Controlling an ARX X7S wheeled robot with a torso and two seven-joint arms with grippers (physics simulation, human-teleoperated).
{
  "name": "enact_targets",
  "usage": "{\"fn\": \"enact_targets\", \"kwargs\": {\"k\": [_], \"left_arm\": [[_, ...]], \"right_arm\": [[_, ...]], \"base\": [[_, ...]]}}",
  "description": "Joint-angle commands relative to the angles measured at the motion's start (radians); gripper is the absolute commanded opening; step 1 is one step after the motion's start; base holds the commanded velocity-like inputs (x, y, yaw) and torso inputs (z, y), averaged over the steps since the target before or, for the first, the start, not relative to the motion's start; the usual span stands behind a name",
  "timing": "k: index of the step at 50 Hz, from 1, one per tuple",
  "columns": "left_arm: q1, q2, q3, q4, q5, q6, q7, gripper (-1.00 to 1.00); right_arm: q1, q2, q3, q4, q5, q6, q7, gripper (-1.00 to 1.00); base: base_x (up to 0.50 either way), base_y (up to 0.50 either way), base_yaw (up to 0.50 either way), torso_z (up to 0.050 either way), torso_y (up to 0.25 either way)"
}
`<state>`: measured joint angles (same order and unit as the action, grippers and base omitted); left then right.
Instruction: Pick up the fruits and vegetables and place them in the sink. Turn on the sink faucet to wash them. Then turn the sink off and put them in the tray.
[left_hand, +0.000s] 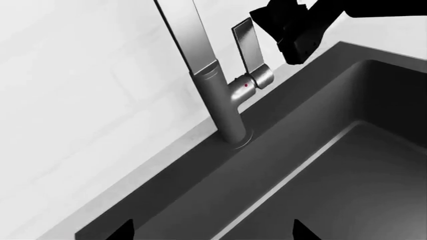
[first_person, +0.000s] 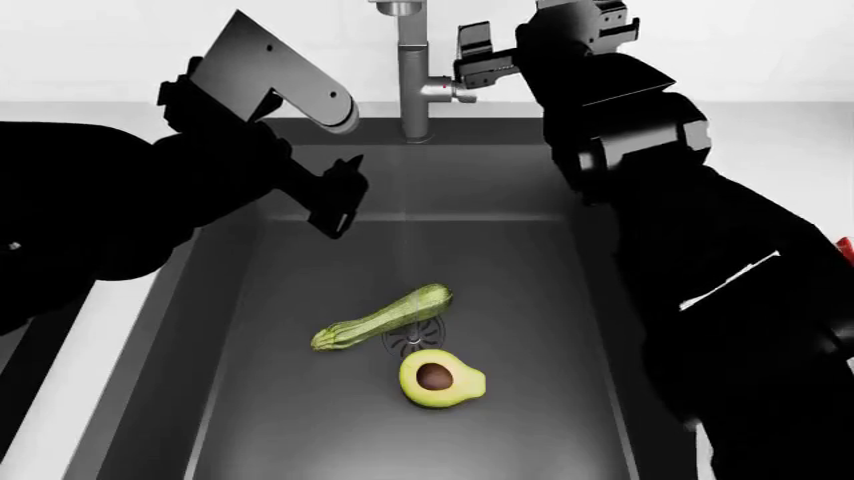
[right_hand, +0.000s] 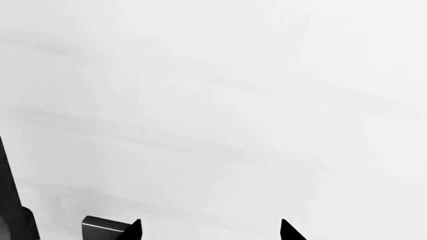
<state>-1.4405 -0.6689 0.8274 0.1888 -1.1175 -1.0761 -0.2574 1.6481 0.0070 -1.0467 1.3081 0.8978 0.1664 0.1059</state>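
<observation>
In the left wrist view, the sink faucet (left_hand: 217, 95) was seen upright on the sink (left_hand: 347, 165) rim, its lever (left_hand: 248, 47) raised, with the right gripper (left_hand: 297, 35) just beside it at 2 o'clock; the jaw state could not be told.

In the head view, the zucchini (first_person: 384, 317) and avocado (first_person: 439, 379) were seen lying by the drain, the avocado at 5 o'clock of the zucchini. The left gripper (first_person: 336, 200) was held over the basin's 11 o'clock corner, its state unclear.

In the right wrist view, mostly pale wall (right_hand: 213, 100) was shown, with two fingertips (right_hand: 135, 229) spread apart.

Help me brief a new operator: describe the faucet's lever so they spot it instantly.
Find the dark grey sink, then the steel faucet rising at its back rim. The lever is the flat steel blade standing up from a short side stub marked with a red dot.
</observation>
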Motion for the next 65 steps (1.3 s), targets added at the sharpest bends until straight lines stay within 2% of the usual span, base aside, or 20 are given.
{"fn": "enact_targets", "kwargs": {"k": [1,6,9,15,19,23,34,46,65], "left_arm": [[0.005,0.001,0.006,-0.005,0.008,0.011,0.008,1.00],[0.006,0.002,0.009,-0.005,0.010,0.014,0.010,1.00],[0.002,0.005,0.008,0.008,-0.005,-0.002,-0.004,1.00],[-0.010,0.009,0.007,0.021,-0.022,-0.024,-0.016,1.00],[-0.023,0.010,0.006,0.027,-0.032,-0.042,-0.022,1.00],[-0.026,0.009,0.007,0.029,-0.036,-0.047,-0.023,1.00],[-0.051,0.018,0.033,0.032,-0.052,-0.090,-0.006,1.00],[-0.079,0.034,0.039,0.022,-0.083,-0.128,-0.001,1.00],[-0.093,0.035,0.020,-0.016,-0.099,-0.145,-0.055,1.00]], "right_arm": [[0.014,-0.007,-0.261,-0.001,0.266,-0.033,-0.039,1.00],[0.024,-0.007,-0.322,0.000,0.319,-0.041,-0.043,1.00],[0.119,0.039,-0.284,0.000,0.196,0.121,-0.096,1.00],[0.215,0.081,-0.286,-0.014,0.109,0.278,-0.203,1.00],[0.240,0.211,-0.297,-0.264,0.138,0.429,-0.127,1.00],[0.260,0.287,-0.305,-0.405,0.164,0.523,-0.107,1.00],[0.338,0.440,-0.382,-0.781,0.254,0.763,-0.316,1.00],[0.379,0.543,-0.407,-1.053,0.328,0.841,-0.470,1.00],[0.307,0.516,-0.443,-1.151,0.346,0.837,-0.522,1.00]], "base": [[0.00,0.00,0.00,0.000,0.000],[0.00,0.00,0.00,0.000,0.000],[0.00,0.00,0.00,0.000,0.000],[0.00,0.00,0.00,0.000,0.000],[0.00,0.00,0.00,0.000,0.000],[0.00,0.00,0.00,0.000,0.000],[0.00,0.00,0.00,0.000,0.000],[0.00,0.00,0.00,0.000,0.000],[0.00,0.00,0.00,0.000,0.000]]}}
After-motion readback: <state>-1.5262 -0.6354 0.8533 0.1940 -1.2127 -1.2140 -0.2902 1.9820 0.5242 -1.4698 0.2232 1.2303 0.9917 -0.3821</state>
